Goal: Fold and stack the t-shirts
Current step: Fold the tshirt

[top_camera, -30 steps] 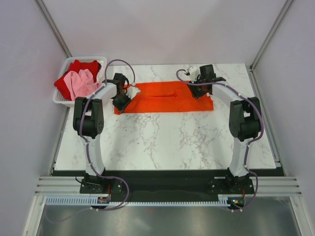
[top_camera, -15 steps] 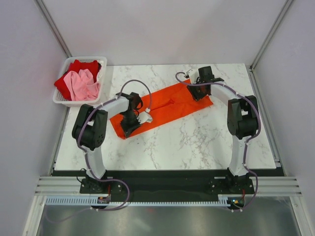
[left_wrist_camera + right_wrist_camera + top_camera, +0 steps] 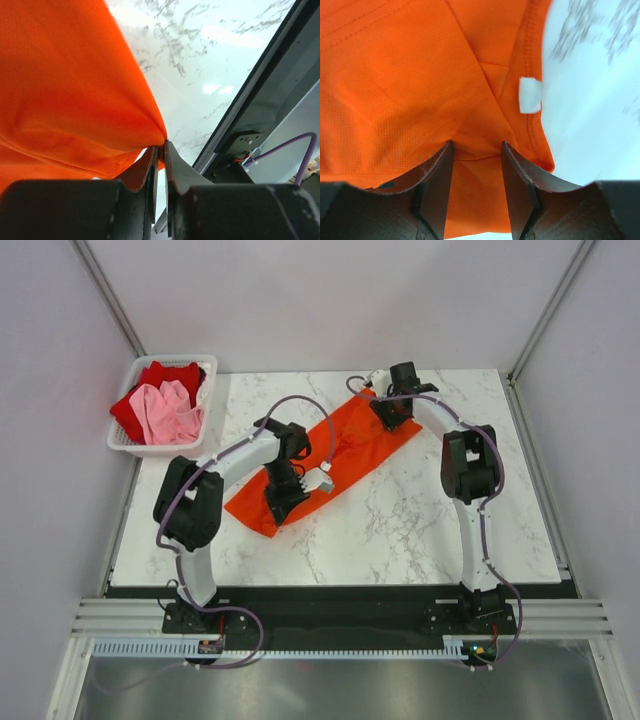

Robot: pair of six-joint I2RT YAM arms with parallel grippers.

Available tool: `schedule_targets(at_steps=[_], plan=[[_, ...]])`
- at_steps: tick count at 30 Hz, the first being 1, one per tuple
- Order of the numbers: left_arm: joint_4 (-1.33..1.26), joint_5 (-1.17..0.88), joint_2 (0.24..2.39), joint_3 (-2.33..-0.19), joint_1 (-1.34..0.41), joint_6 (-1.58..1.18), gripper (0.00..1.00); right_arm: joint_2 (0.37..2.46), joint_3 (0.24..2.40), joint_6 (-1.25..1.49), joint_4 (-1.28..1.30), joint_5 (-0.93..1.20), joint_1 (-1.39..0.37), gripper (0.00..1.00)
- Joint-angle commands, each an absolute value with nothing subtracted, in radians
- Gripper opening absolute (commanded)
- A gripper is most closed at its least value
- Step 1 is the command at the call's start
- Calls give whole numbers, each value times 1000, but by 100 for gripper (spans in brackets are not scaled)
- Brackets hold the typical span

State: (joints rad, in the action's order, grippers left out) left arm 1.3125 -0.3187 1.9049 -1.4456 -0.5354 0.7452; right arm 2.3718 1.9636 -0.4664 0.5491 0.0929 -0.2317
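The bright orange-red t-shirt [image 3: 350,450] lies folded in a long diagonal strip on the marble table. My left gripper [image 3: 280,502] is shut on its near-left end; in the left wrist view the jaws [image 3: 160,148] pinch an edge of the orange cloth [image 3: 65,75]. My right gripper [image 3: 393,418] stands over the far-right end. In the right wrist view its fingers [image 3: 476,150] are apart, with orange cloth [image 3: 410,75] and a fold between them; a white label [image 3: 530,95] shows by the hem. The deeper red shirt [image 3: 172,375] and the pale pink shirt [image 3: 165,410] lie in the basket.
The white slatted basket [image 3: 124,446] stands at the table's far-left corner. Bare marble [image 3: 400,530] lies in front of the shirt. A black rail [image 3: 340,592] runs along the table's near edge. Grey walls close in on both sides.
My left gripper has dragged the shirt's left end toward the near edge and rightward, swinging the strip from level to diagonal. My right gripper shifted slightly left at the far end.
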Motion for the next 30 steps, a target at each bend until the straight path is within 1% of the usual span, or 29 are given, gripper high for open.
schedule_targets(at_steps=[1,6,9,11,14,15,16,17,19,20,22,23,24,27,30], plan=[[1437,-400,1922,-1512,-574,741,15,2514,2130,-491,646,52,-245,51],[1433,-468,2000,-1594,-640,695,15,2646,2324,-541,634,49,-259,52],[1422,-523,2074,-1678,-695,675,15,2678,2362,-580,571,44,-284,53],[1422,-567,2140,-1735,-744,663,16,2681,2364,-597,503,41,-307,56],[1428,-665,2203,-1880,-788,614,26,2681,2375,-565,404,55,-321,60],[1434,-705,2212,-1967,-788,579,29,2677,2393,-542,384,63,-322,61],[1440,-768,2220,-2009,-790,557,35,2674,2404,-522,371,67,-321,62],[1443,-781,2221,-2049,-788,537,39,2665,2411,-505,345,67,-322,63],[1448,-755,2201,-2103,-788,511,41,2602,2378,-463,281,48,-319,64],[1436,-732,2169,-2094,-788,514,41,2570,2311,-430,253,40,-315,66],[1407,-651,2128,-2010,-785,528,42,2447,2216,-397,154,37,-299,67],[1390,-623,2111,-1970,-781,532,42,2404,2124,-385,129,35,-293,68],[1358,-595,2088,-1891,-781,543,42,2332,2087,-367,112,38,-290,68],[1309,-519,2079,-1763,-781,554,38,2242,1969,-354,110,64,-288,68],[1212,-471,2072,-1669,-781,555,38,2195,1859,-348,112,86,-287,68]])
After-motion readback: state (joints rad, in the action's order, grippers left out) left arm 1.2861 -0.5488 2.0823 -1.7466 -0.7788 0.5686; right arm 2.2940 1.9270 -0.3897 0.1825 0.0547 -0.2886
